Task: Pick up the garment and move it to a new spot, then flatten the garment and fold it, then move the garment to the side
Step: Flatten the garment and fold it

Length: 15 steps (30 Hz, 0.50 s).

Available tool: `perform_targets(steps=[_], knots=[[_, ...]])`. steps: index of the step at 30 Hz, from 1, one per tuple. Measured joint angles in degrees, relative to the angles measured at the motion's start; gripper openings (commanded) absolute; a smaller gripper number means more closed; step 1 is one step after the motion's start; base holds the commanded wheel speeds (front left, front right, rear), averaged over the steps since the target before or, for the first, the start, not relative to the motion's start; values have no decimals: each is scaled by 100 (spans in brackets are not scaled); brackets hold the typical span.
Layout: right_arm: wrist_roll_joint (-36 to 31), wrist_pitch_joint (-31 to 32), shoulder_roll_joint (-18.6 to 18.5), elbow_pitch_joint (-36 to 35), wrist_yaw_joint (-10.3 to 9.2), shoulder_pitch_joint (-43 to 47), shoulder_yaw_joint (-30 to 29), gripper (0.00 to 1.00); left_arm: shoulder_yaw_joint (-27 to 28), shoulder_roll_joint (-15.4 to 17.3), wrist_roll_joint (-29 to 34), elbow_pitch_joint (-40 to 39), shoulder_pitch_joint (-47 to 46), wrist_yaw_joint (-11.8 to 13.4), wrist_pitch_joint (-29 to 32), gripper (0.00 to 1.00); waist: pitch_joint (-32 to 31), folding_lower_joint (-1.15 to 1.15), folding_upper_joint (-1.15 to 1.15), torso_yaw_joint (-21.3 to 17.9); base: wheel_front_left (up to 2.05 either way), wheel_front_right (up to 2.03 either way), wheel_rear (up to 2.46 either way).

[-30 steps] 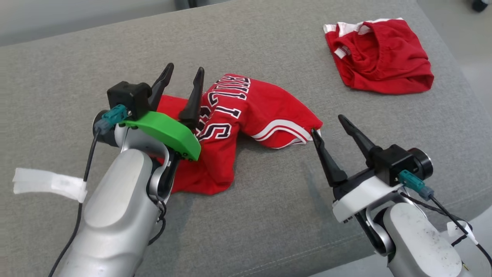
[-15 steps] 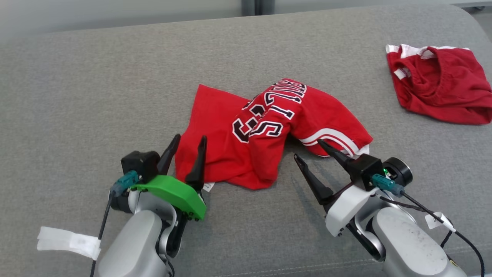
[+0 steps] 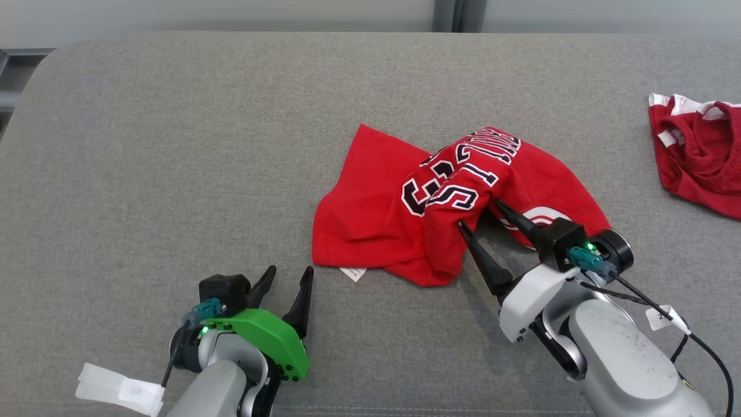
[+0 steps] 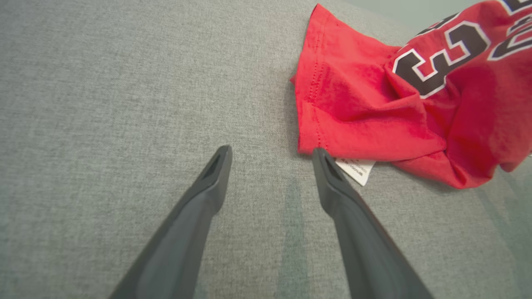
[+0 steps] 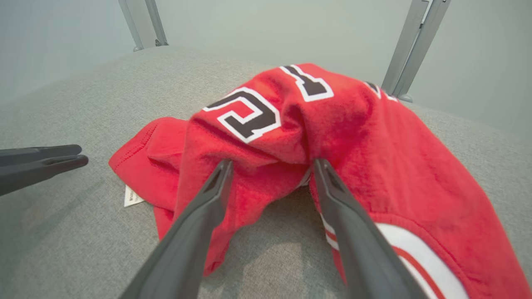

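Your right hand (image 3: 479, 213) is released, fingers spread wide, tips pushed up against the raised middle fold of the red garment (image 3: 376, 214) with nothing pinched between them. Your left hand (image 3: 290, 268) is also spread and holds nothing, low at the near left of the grey cushion (image 3: 173, 145), apart from the cloth.

From the head view you get the layout: the garment lies crumpled at mid-cushion, black and white lettering on top, and a 2nd red garment (image 3: 700, 162) sits well apart at the far right edge.

The left wrist view brings you the stitched hem and the white label (image 4: 355, 170) poking out under the garment's (image 4: 374, 112) near corner, just beside one finger of the left hand (image 4: 271, 149).

The right wrist view shows the hollow beneath the hump of the garment (image 5: 353, 124), the right hand (image 5: 273, 162) straddling it, the white and red trim beside one finger, and the left hand (image 5: 82, 154) at the frame's left edge
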Motion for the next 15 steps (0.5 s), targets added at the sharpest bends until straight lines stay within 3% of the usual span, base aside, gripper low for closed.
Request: perform_targets(steps=[15], knots=[[0, -122, 82, 145, -54, -138, -57, 100, 149, -9, -8, 483, -346, 57, 1, 100, 155, 0, 0, -450, 0, 0, 0]])
